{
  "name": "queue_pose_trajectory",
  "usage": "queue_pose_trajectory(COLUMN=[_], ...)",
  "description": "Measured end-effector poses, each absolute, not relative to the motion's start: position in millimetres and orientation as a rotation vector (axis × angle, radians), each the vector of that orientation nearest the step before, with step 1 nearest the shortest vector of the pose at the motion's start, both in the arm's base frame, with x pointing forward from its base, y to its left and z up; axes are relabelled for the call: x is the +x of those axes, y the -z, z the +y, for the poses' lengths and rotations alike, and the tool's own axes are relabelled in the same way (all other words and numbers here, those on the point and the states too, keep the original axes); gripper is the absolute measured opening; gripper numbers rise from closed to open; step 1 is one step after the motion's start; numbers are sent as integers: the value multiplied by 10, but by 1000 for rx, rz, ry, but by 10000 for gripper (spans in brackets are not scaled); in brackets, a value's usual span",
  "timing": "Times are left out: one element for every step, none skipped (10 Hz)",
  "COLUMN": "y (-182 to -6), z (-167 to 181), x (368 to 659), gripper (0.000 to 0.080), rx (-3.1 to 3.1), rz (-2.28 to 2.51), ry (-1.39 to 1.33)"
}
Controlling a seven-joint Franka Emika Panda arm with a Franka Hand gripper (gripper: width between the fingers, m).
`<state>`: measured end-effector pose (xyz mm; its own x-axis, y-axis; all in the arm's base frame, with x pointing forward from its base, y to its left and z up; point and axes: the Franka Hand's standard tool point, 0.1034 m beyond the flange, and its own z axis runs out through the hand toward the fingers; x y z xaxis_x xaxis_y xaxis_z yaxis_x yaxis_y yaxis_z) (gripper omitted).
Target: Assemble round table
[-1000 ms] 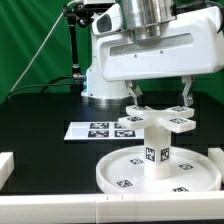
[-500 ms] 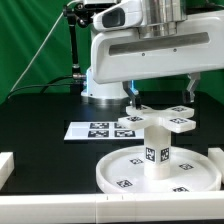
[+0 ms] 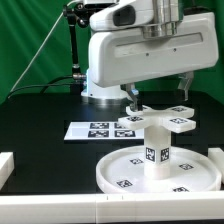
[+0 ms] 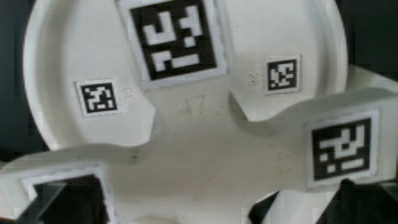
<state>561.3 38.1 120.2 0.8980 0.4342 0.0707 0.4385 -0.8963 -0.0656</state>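
Since everything here is white moulded plastic, I judge the parts light, rigid and rather slick, so I would take the foot (image 3: 158,118) across the narrow sides of one arm, where the flat faces give the pads purchase, and never by the tagged tops. Nearest in the exterior view, at six o'clock, lies a white rail (image 3: 60,207) along the table's front edge. Just behind it sits the disc (image 3: 118,176), rim up, flat on the black table (image 3: 40,125). The leg (image 3: 157,150) stands upright at the disc's centre, and the cross-shaped foot rests on top of it, looking level.

Above the foot, toward twelve o'clock, hangs the gripper (image 3: 158,97). Its fingers (image 3: 131,95) stand wide apart, one on either side of the cross, and as far as I can tell they grip nothing. The wrist view looks straight down on the foot (image 4: 199,140) and disc (image 4: 107,40), close up.

Farther back, at ten o'clock from the disc, the marker board (image 3: 95,129) lies flat. Beyond it stand the arm's base and a green backdrop. The matte black top should hold the disc steady, with the white rails close to it at the front and right.
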Motion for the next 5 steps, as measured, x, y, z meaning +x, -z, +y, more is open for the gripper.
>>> queue_pose_trajectory(y=[-1202, -1199, -1199, -1198, -1198], z=[377, 370, 354, 338, 319], x=[5615, 5614, 5615, 5615, 5615], gripper=[648, 648, 648, 648, 648], rx=[-2955, -2917, -2889, -2863, -2827], rz=[-850, -1006, -1088, -1169, -1272], ry=[84, 83, 85, 85, 83])
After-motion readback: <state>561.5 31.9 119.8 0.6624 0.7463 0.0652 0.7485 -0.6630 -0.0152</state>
